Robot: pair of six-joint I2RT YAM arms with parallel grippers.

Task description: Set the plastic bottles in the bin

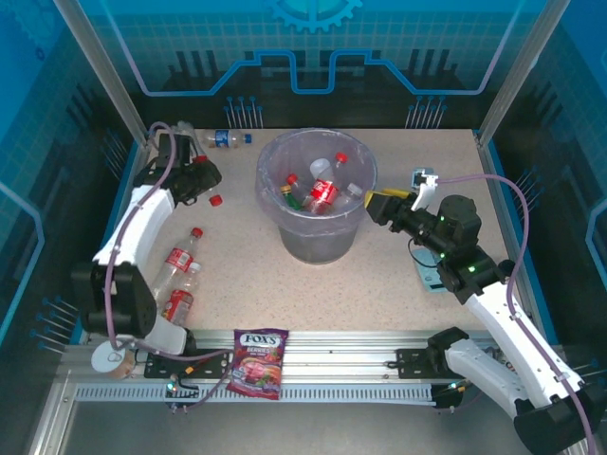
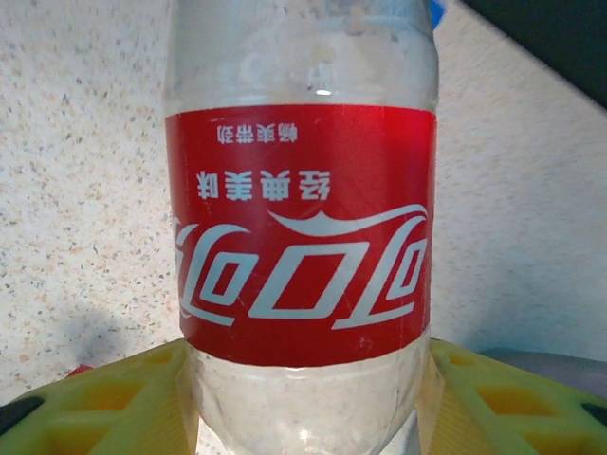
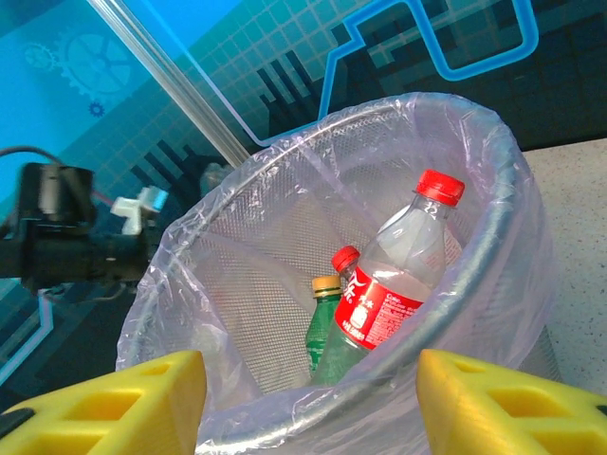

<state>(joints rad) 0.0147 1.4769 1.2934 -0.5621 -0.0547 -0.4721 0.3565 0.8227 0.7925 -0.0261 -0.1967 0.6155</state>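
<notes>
Currently the left hand [image 1: 202, 179], far-left of the bin [image 1: 318, 242], appears clamped on a red-labelled bottle [image 2: 302, 237]; next, lift and carry it over the rim. The right hand [image 1: 377, 206] hangs spread, empty, just right of the bin. Further bottles [image 1: 178, 261] lie left of it on the speckled counter [image 1: 379, 294], inside blue walls [image 1: 313, 38].

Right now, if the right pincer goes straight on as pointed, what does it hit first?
Probably the near rim of the bin, lilac-lined, dead ahead of the open right pincer. Gap unclear.
</notes>
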